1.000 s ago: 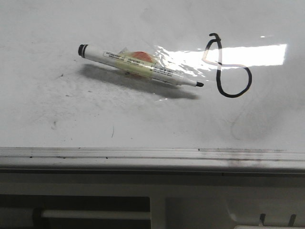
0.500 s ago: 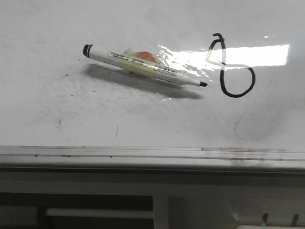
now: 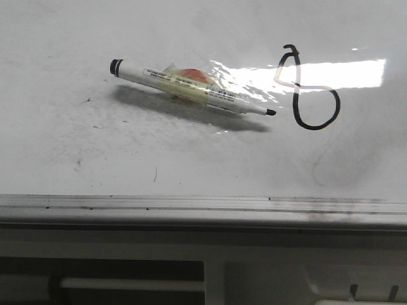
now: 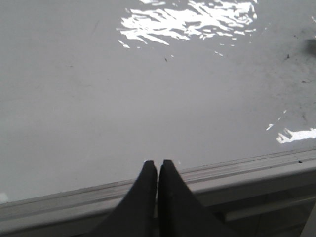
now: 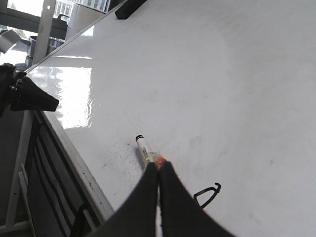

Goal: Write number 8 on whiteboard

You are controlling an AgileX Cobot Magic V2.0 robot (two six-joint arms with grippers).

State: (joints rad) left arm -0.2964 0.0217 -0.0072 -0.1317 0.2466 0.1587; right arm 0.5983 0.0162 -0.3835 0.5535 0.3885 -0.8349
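Both black grippers, left and right, show fingers pressed together on nothing. White marker pen with black cap end and orange-yellow tape lies loose on glossy white whiteboard, tip just beside thin black wobbly number 8. Scene barely shifted since a second ago; writing looks finished.

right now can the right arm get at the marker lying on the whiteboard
Probably yes. The marker lies alone on the whiteboard beside the number 8, nothing over it. In the right wrist view the right gripper is well away from it, fingers shut, so they must open first.
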